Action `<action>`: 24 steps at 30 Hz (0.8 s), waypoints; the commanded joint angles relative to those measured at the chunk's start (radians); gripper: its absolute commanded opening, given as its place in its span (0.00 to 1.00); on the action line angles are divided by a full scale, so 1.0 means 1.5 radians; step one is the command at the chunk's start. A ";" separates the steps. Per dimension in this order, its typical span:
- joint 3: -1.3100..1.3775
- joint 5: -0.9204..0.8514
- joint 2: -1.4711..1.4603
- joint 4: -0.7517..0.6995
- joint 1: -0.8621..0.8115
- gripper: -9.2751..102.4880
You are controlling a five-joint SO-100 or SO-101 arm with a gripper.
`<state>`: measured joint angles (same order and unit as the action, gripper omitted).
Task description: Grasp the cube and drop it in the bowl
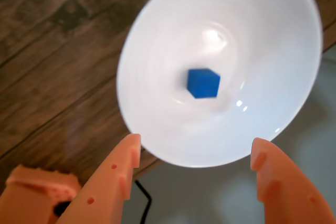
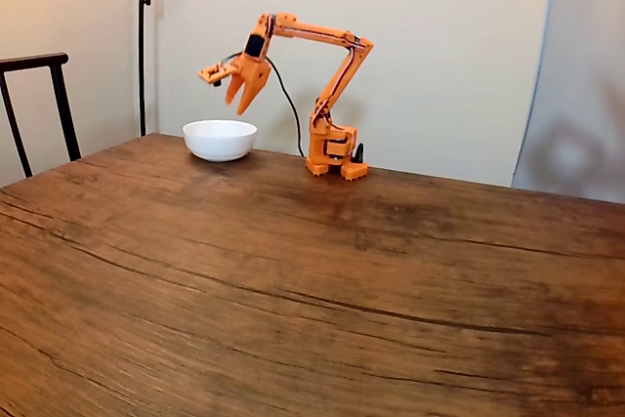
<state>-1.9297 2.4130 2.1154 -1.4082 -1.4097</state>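
Orange two-finger gripper (image 1: 195,148) is seen partly open with nothing held, hung above the near rim of the smooth round white bowl (image 1: 157,61). Tiny bright-blue cube (image 1: 203,83) is seen lying at the bowl's middle, slightly blurred. In the fixed view the gripper (image 2: 241,95) is poised over the bowl (image 2: 220,140) at the far left of the brown wooden table (image 2: 312,280). Drop is judged done; only a retreat of the arm is called for next

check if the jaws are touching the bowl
Apart. The fixed view shows the gripper hanging open above the bowl, with wall visible between them.
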 commanded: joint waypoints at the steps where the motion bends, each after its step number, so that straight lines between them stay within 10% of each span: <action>1: 0.086 -0.006 0.021 -0.075 0.035 0.34; 24: 0.085 -0.276 0.269 -0.232 0.349 0.34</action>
<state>-1.7748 2.0295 2.4820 -1.6981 -0.9081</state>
